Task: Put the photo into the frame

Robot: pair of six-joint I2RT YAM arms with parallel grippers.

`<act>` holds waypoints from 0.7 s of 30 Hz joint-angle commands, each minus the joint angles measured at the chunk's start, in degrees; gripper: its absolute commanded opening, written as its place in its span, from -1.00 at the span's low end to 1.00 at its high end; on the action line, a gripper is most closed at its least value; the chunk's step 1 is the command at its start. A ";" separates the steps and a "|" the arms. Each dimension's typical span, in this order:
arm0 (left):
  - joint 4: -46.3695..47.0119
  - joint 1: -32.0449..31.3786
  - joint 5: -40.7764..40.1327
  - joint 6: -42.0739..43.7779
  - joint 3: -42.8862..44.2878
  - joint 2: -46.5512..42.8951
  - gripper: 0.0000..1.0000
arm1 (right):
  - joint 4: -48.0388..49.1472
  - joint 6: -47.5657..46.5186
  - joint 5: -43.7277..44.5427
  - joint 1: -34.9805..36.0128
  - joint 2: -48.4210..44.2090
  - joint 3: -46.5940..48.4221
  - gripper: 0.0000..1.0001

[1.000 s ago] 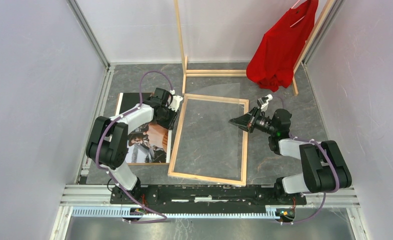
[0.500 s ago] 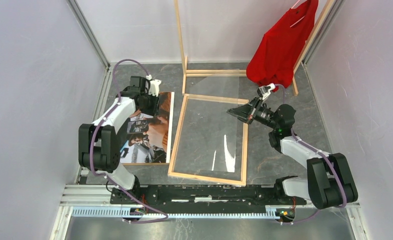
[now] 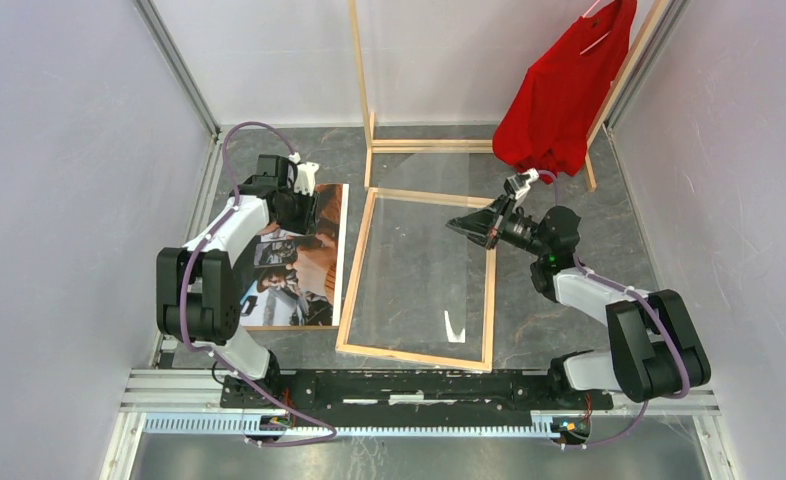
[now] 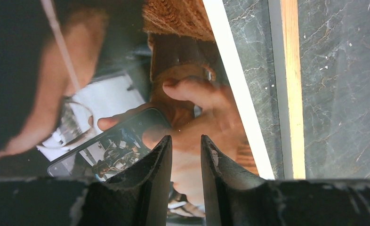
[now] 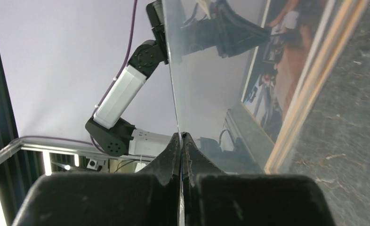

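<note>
Top external: photo (image 3: 291, 280) flat just left of frame (image 3: 354, 270), likely stiff and light, so take by far edge under left gripper (image 4: 185, 141), narrowly parted and empty; right gripper (image 5: 180, 135) clamped on raised clear pane (image 5: 211, 70).

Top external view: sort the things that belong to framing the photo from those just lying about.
Job in hand: large printed photo of people; thin light-wood rectangular frame; clear sheet clamped by the right gripper; left gripper over the photo.
Lying about: tall wooden clothes rack; red shirt hanging on it.
</note>
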 commanded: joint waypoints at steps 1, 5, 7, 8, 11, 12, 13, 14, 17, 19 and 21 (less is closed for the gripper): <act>-0.27 0.20 1.60 1.10 0.12 -2.31 -0.29 | 1.71 -0.07 1.53 3.18 0.40 7.08 -1.00; -0.24 0.52 1.49 1.04 0.30 -2.56 -0.29 | 2.90 2.09 2.79 4.67 0.88 8.83 -1.00; -0.25 0.97 1.53 0.83 0.52 -2.57 -0.29 | 4.40 3.83 2.96 4.88 1.05 9.03 -1.00; -0.23 1.26 1.51 0.81 0.64 -2.46 -0.30 | 5.03 4.60 3.09 4.94 1.10 8.96 -1.00; -0.25 1.76 1.33 0.84 0.84 -2.17 -0.30 | 4.44 4.01 3.30 4.94 1.14 8.15 -1.00; -0.28 1.82 1.22 0.85 0.84 -2.11 -0.30 | 3.62 3.29 3.37 4.89 1.31 7.49 -1.00; -0.24 1.91 1.19 0.82 0.89 -2.02 -0.30 | 3.10 2.60 3.60 4.90 1.72 6.48 -1.00; -0.18 1.88 1.05 0.88 0.88 -2.04 -0.30 | 3.37 1.83 3.88 4.91 2.16 5.50 -1.00; -0.14 1.93 0.92 0.93 0.68 -2.07 -0.31 | 3.34 -1.36 4.90 4.40 3.96 2.16 -1.00; -0.16 1.91 0.75 1.08 0.45 -2.32 -0.31 | 0.87 -4.85 6.09 3.41 4.50 0.29 -1.00; -0.09 1.87 0.45 1.25 0.25 -2.44 -0.31 | -2.19 -8.53 7.52 2.18 4.61 -1.53 -1.00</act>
